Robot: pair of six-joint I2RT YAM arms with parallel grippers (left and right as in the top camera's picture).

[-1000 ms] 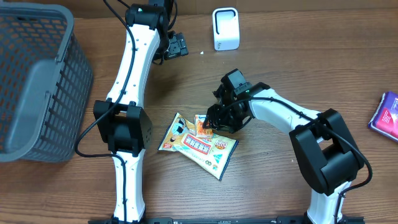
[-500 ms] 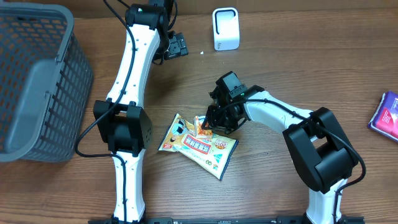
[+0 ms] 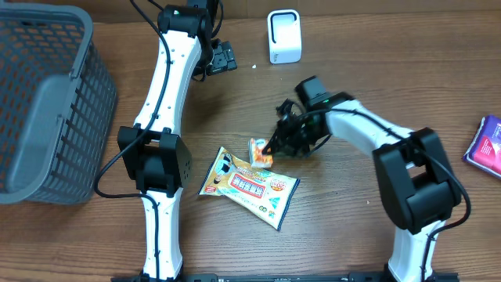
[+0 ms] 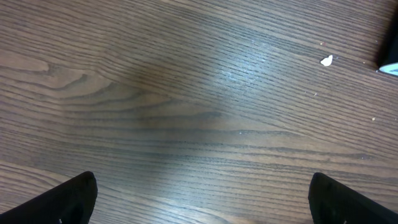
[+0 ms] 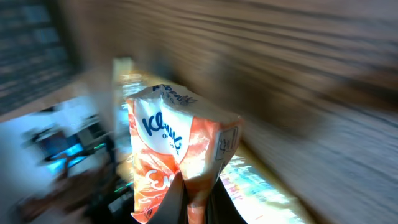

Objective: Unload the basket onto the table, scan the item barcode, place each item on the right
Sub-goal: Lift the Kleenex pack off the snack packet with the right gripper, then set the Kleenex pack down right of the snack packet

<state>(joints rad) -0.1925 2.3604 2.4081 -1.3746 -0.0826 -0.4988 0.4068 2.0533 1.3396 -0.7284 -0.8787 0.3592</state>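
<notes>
Overhead, right claw (image 3: 272,148) gripping packet (image 3: 258,151) (orange)

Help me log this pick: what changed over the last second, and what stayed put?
The right end effector shut on the small orange packet and drew it off the large snack bag, a little toward the white scanner. The left end effector stayed open and parked; the bag, the grey basket and the purple packet kept their places.
</notes>
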